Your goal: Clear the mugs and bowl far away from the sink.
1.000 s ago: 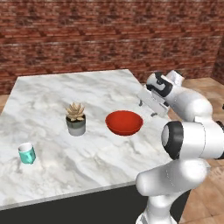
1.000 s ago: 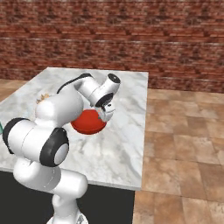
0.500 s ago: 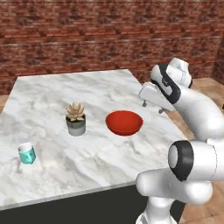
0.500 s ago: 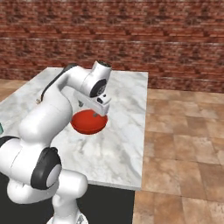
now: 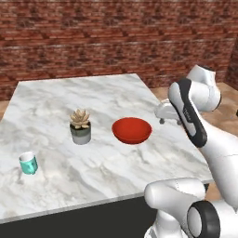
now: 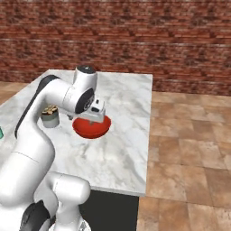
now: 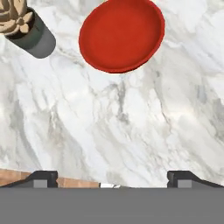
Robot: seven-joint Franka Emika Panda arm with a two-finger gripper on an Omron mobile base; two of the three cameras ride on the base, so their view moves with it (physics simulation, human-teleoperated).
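Showing one bowl (image 5: 132,130), one mug (image 5: 28,163).

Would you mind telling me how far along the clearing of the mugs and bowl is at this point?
Nothing looks cleared yet, and no sink is visible to judge distance from. The wide glossy red bowl sits on the white marble counter beside the grey potted succulent; the small teal mug stands near the counter's front left. The gripper hangs open and empty near the bowl. Both still need moving.
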